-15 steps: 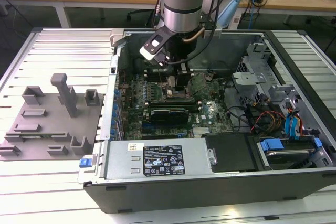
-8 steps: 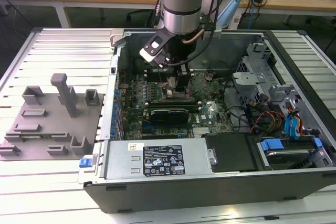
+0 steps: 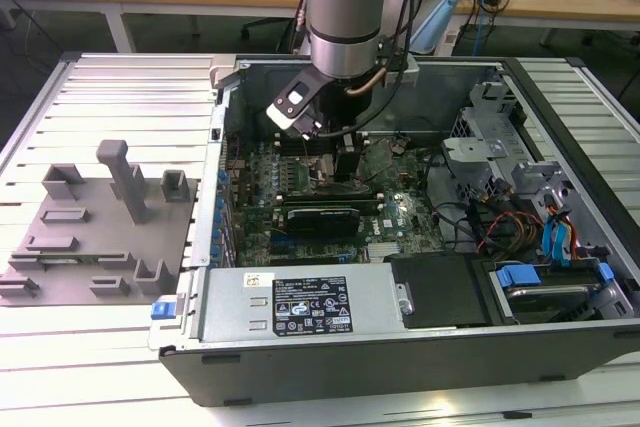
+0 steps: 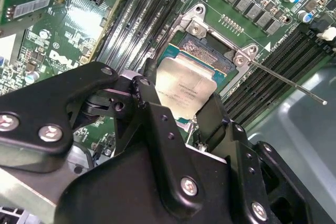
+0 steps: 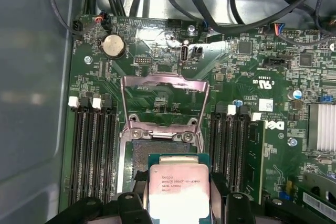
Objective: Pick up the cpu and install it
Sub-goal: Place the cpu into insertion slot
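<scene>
Silvery cpu [image 4: 186, 85], judged light, stiff and contact-fragile, is clamped by opposite edges in the gripper [image 4: 181, 100], at 12 o'clock of the black card [image 3: 322, 217] in the exterior view.

The cpu [image 4: 185, 88] is hanging in the gripper [image 4: 177, 107], just over the socket [image 5: 153, 157] on the motherboard [image 5: 157, 61], which is lying inside the computer case [image 3: 420, 342].

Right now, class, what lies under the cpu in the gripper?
Beneath the cpu, held by the gripper, sits the open socket, its load plate raised. One strip of socket shows; the rest is covered by the chip. Whether they touch cannot be told.
</scene>
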`<state>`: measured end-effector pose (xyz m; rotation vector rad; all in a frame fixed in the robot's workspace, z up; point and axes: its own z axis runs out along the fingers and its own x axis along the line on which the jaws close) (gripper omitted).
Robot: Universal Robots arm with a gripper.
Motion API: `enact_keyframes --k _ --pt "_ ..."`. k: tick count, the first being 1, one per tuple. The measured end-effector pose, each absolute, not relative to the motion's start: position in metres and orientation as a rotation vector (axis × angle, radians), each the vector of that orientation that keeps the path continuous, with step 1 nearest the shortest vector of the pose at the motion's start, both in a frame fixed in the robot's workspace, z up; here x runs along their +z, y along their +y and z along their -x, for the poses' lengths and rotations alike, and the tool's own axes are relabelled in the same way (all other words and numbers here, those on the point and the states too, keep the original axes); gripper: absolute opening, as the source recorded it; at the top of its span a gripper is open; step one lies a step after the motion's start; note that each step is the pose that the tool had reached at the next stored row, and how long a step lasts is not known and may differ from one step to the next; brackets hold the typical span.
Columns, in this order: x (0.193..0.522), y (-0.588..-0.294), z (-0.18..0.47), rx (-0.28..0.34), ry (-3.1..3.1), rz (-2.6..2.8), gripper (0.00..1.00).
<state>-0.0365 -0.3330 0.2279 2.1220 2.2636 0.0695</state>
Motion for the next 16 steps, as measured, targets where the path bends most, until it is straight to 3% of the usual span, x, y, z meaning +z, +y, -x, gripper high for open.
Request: enact_keyframes --k 16 --pt "0.223 -0.3331 0.0365 0.069 2.264 -2.122 0.55"
